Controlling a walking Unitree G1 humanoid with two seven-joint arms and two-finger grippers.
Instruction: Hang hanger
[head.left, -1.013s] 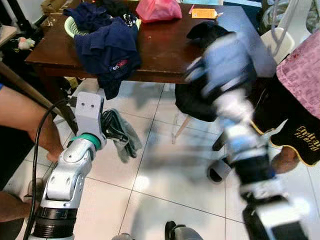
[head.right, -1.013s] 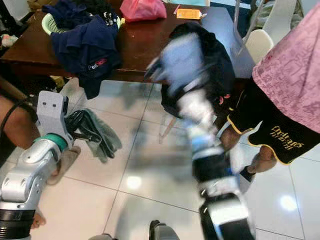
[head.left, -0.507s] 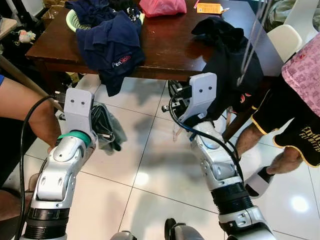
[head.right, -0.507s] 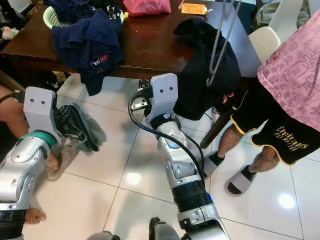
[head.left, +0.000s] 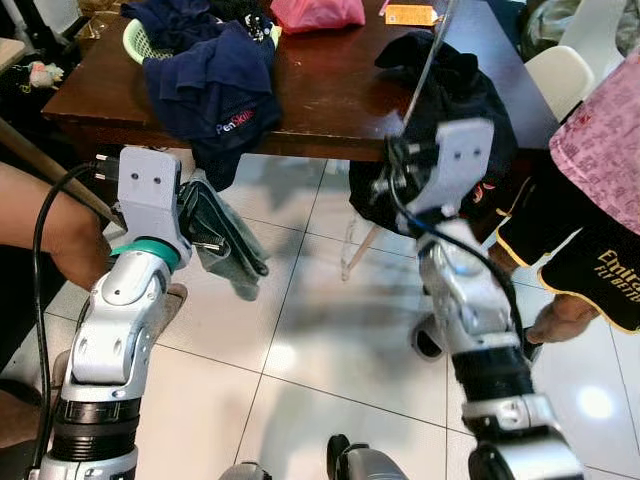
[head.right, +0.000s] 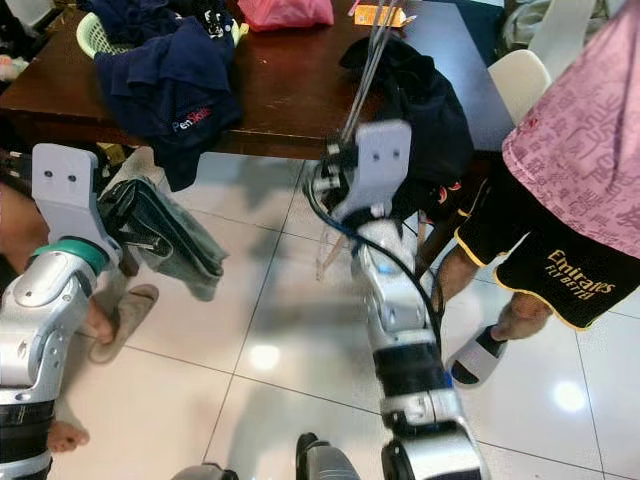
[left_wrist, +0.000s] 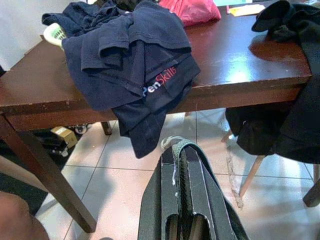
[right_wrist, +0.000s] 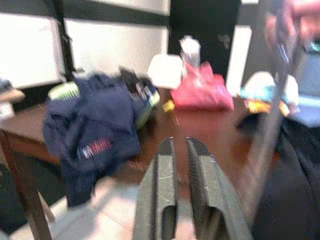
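Change since earlier: right arm has dropped; half a second back its wrist sat higher, over the tiles.
Right gripper (right_wrist: 180, 170): at about 1 o'clock from the robot, in front of the table; its two black fingers sit nearly together with a thin slit between them, nothing in it.
Hanger (head.right: 362, 62): one, thin grey wire, slanting up from just above the right wrist to the top edge, in front of the black garment (head.right: 425, 100); its hook is out of view.
Left gripper (left_wrist: 182, 192): at 10 o'clock, low beside the table, fingers pinching one grey-green cloth (head.left: 228, 245) that droops towards the floor.
Table (head.left: 330, 100): one, dark brown wood, at 12 o'clock.
Clothes on the table: one navy shirt (left_wrist: 135, 65) with red and white lettering spilling over the front edge; one black garment hanging off the 2 o'clock corner.
Other items on the table: one green basket (head.left: 140, 42), one pink bag (head.left: 318, 12), one orange packet (head.left: 408, 14).
People: two; one in a pink top and black shorts (head.right: 560, 260) at 3 o'clock, one bare-legged (head.left: 45, 225) at 9 o'clock.
Chair (head.left: 562, 75): one, white, at 2 o'clock.
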